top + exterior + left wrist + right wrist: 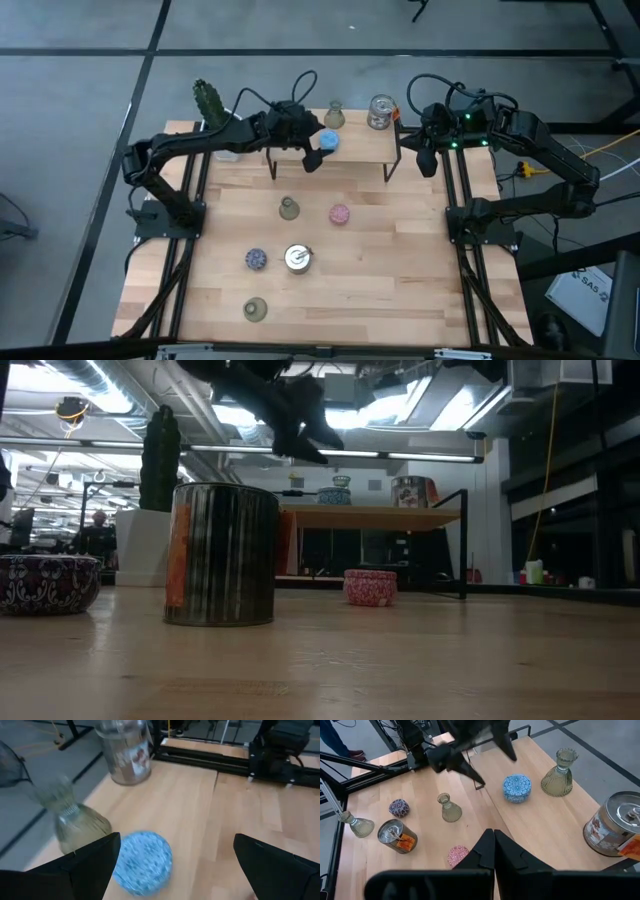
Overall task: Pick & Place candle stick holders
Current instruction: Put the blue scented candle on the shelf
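Note:
On the raised wooden shelf [355,148] at the table's far side stand a blue round holder [142,862], an olive flared holder [75,820] and a silvery cup [125,752]. My left gripper [318,152] hovers open just above the blue holder [329,140], which stands on its base between the spread fingers, nearer one of them and apart from both. Down on the table stand an olive holder [289,208], a pink one [340,214], a dark speckled one [256,259], a silvery cup [297,258] and another olive one [256,309]. My right gripper [493,850] is shut with nothing in it, raised beside the shelf's right end.
A green cactus in a white pot [210,105] stands at the far left corner, behind the left arm. The shelf's black legs [392,165] stand on the table. Bare wood lies on the table's right half [410,260] and near its front edge.

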Tool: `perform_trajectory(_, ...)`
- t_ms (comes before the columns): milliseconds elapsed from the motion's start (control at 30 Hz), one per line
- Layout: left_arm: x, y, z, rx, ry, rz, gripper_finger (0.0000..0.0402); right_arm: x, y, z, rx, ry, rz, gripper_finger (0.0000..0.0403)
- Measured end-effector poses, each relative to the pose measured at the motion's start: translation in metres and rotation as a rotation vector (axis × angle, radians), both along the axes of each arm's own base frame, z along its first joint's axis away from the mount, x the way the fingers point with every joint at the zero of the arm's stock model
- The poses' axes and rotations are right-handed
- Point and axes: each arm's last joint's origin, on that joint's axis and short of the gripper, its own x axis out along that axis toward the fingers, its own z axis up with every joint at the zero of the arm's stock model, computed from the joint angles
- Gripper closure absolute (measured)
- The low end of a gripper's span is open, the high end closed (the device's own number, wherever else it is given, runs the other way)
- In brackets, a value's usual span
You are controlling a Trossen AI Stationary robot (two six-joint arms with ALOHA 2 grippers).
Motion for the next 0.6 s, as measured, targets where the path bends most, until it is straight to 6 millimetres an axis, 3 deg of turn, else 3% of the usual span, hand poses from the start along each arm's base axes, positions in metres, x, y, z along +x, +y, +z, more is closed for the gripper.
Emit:
perform_trajectory(233, 0.001, 0.016, 0.011, 0.006, 0.087, 0.05, 0.0015, 0.0, 0.0, 0.0, -0.002, 0.002, 0.002, 0.0402)
perform_trajectory(600, 0.012, 0.028, -0.014, -0.006, 0.165, 0.026, 0.0015, 0.0, 0.0, 0.0, -0.005, 0.002, 0.006, 0.0402)
